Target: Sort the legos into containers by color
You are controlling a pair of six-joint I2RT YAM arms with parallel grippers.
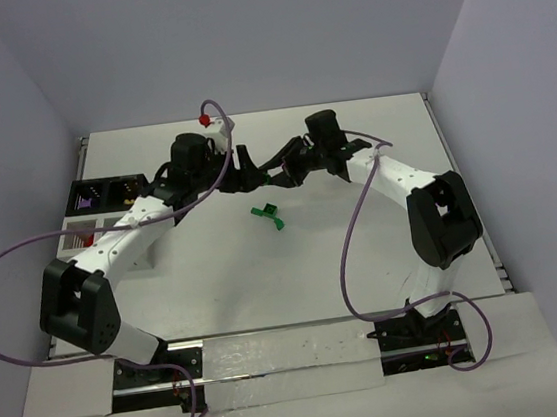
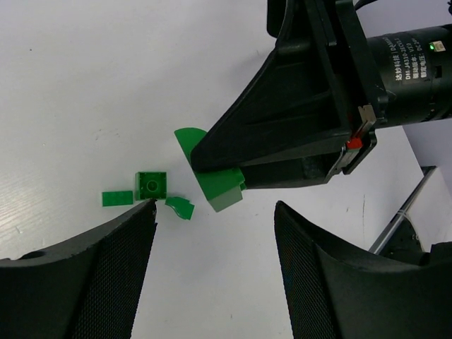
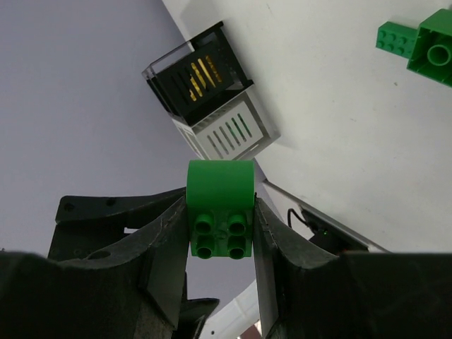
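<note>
Top view: both arms reach to the middle of the white surface (image 1: 364,249). The left fingers (image 1: 244,168) and right fingers (image 1: 292,167) are close together there, too small here to judge their grip. A cluster of loose green bricks (image 1: 269,215) lies on the surface just in front of them. The box of compartments (image 1: 96,197) sits at the left edge, partly hidden behind the left arm, with something purple in one dark compartment.

Left wrist view: the left fingers (image 2: 92,282) stand spread apart with nothing between them. Just beyond their tips, the right arm's black fingers (image 2: 296,127) hold a green half-round brick (image 2: 219,189) above the surface. To its left lie a square green brick (image 2: 152,185), a flat green piece (image 2: 116,198) and a small curved green piece (image 2: 181,207), close together.

Right wrist view: the right fingers (image 3: 162,247) are clamped on the green half-round brick (image 3: 220,212), its studs facing the camera. Beyond it, a black slatted compartment (image 3: 198,74) shows yellow through its slats, with a white slatted compartment (image 3: 229,131) adjoining it. Two loose green bricks (image 3: 417,42) show at the top right.
</note>
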